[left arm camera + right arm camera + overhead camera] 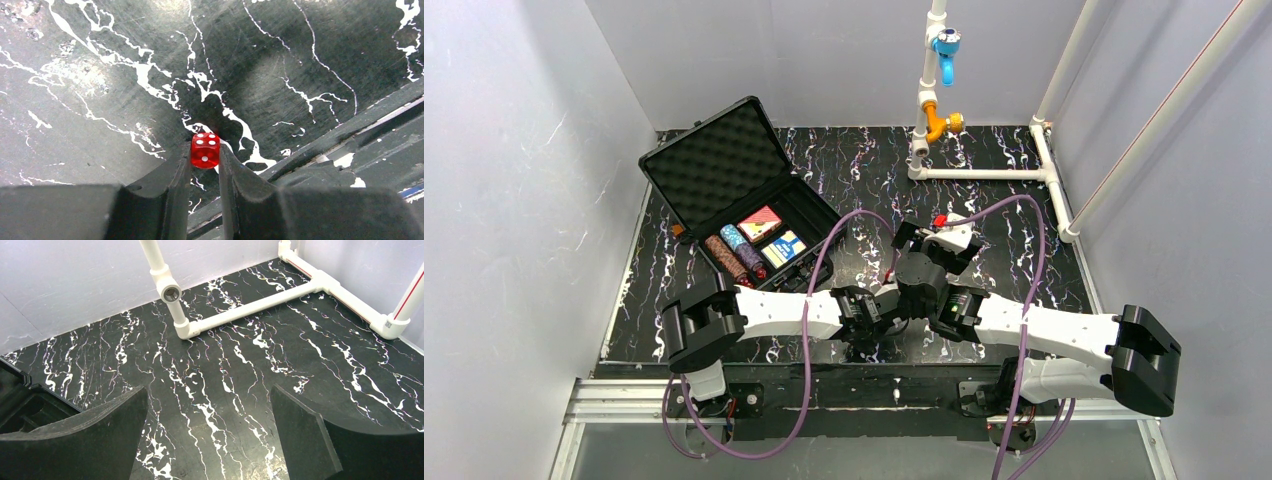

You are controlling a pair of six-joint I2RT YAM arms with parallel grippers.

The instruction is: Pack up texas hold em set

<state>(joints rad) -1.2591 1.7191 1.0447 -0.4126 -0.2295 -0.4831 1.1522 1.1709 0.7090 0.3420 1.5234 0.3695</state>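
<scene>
Currently: die pickup at near centre.
Left gripper [205,154] pinches the die [205,149]; right gripper [210,407] is spread, idle. Next move: lift, carry far-left to the case [714,165].

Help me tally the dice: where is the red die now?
In the left wrist view, the red die sits between the fingertips of the left end effector, over the marbled table near its front edge.

R jaws wide apart over blk marbled table [225,380], white pipe frame [250,310] behind, case [25,410] corner left.
</scene>
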